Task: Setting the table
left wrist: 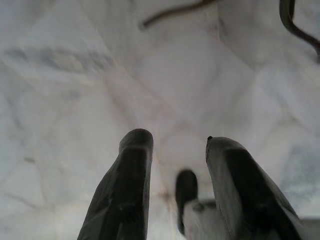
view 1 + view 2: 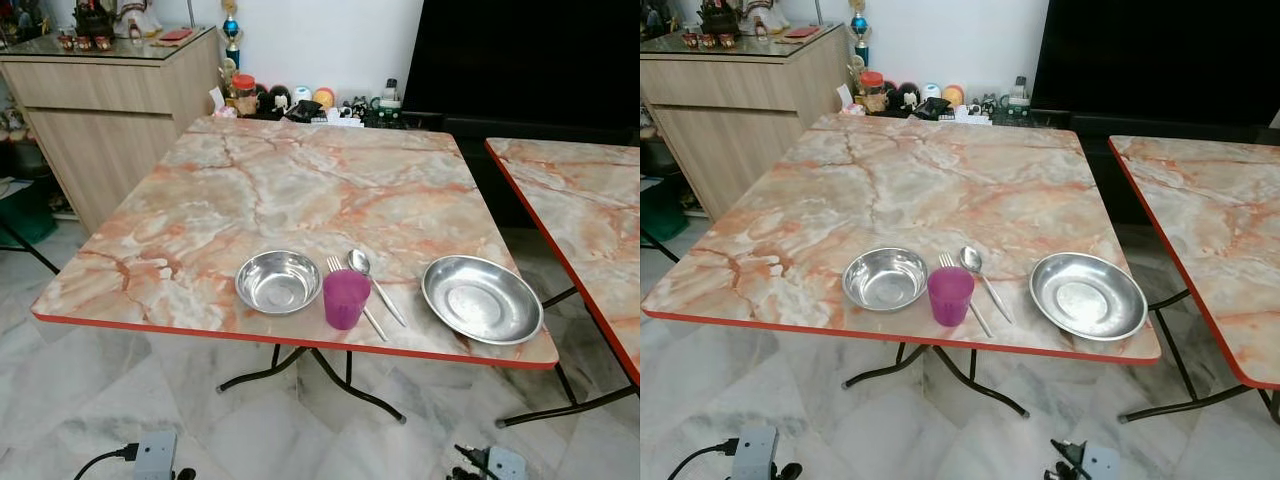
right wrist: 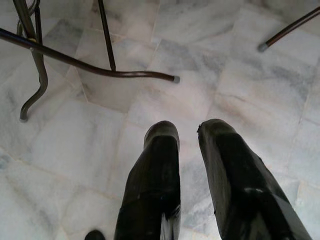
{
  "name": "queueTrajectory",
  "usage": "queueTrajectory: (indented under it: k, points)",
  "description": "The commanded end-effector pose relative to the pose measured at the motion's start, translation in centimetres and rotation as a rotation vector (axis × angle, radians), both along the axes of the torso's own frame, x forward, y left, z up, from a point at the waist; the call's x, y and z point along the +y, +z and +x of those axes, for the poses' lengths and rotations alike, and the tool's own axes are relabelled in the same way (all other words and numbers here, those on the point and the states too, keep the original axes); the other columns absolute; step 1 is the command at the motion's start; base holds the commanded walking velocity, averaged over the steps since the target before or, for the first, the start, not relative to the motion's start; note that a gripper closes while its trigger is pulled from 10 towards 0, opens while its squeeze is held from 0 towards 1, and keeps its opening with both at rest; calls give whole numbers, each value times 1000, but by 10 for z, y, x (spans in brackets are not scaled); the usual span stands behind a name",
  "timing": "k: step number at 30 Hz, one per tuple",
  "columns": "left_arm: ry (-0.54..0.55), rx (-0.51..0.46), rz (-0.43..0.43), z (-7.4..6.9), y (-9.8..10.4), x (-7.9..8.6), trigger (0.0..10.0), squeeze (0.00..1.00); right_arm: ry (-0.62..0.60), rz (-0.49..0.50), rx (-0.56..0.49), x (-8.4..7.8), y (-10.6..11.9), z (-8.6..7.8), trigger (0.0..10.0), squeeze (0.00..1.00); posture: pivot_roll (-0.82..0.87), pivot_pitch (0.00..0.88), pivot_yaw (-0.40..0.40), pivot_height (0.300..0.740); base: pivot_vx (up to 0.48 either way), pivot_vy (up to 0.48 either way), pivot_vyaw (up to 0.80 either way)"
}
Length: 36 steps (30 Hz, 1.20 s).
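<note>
Both hands hung low over the floor, well below the set table.

The left hand [image 1: 172, 145] and the right hand [image 3: 187, 130] each pointed down at the pale marble floor [image 3: 240, 80], fingers parted and holding nothing. Up above and ahead of them, along the near edge of the marble-patterned table [image 2: 300, 170], lay a small steel bowl [image 2: 278, 281], a purple cup [image 2: 346, 298] just beside it, a fork [image 2: 372, 318] and spoon [image 2: 360, 263] partly behind the cup, and a wide steel dish [image 2: 481, 298] farther towards the right hand's side.
</note>
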<state>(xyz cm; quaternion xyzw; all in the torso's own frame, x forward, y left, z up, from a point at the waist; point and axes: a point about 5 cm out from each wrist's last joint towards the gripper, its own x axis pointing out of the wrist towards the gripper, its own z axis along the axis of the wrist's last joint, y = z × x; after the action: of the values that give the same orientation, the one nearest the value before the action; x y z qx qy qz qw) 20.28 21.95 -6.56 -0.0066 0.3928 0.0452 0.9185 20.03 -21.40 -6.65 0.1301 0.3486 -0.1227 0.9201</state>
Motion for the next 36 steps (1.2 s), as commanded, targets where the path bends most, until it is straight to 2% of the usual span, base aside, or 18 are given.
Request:
queueTrajectory:
  k: [1,7,13,15,19,20,21,22,23,28,34,35,36]
  points:
    - [-5,56,-5,-11,-8,-5,10000,0,-34,5,5,-9,-3,-10,10000,0,14,0,-57,740,0,0,0]
    - [-70,82,-1,-17,-12,-12,10000,0,-73,6,9,-15,-7,-22,10000,0,2,1,-55,740,0,0,0]
    - [-82,77,16,-14,-11,-11,10000,0,-28,-15,1,-10,-7,-21,10000,0,27,18,-73,740,0,0,0]
    - [-58,62,21,-14,-9,-6,10000,0,-31,-22,-69,-6,-1,-13,10000,0,42,29,-76,740,0,0,0]
    - [-67,72,33,-17,-10,-4,10000,0,-32,-29,-150,-2,6,-6,10000,0,37,33,-69,740,0,0,0]
    - [-85,82,41,-20,-12,-5,10000,0,-31,-32,-164,0,6,-7,10000,0,44,38,-67,740,0,0,0]
    - [-84,89,42,-23,-13,-4,10000,0,-16,-36,-229,4,10,-8,10000,0,45,42,-64,740,0,0,0]
    - [-84,89,42,-23,-13,-4,10000,0,-16,-36,-229,4,10,-8,10000,0,45,42,-64,740,0,0,0]
    - [-76,91,41,-25,-14,-3,10000,0,0,-43,-293,8,16,-8,10000,0,38,42,-64,740,0,0,0]
    - [-75,93,41,-26,-14,-3,10000,0,10,-52,-329,9,20,-9,10000,0,38,42,-64,740,0,0,0]
    - [-78,116,42,-38,-19,-2,10000,0,99,-156,-466,13,46,-26,10000,0,28,48,-79,740,0,0,0]
    - [-75,114,42,-38,-19,-2,10000,0,81,-158,-497,10,53,-26,10000,875,29,48,-80,740,0,0,0]
    - [-74,113,41,-38,-19,-2,10000,0,70,-159,-518,9,58,-25,10000,875,29,48,-80,740,0,0,0]
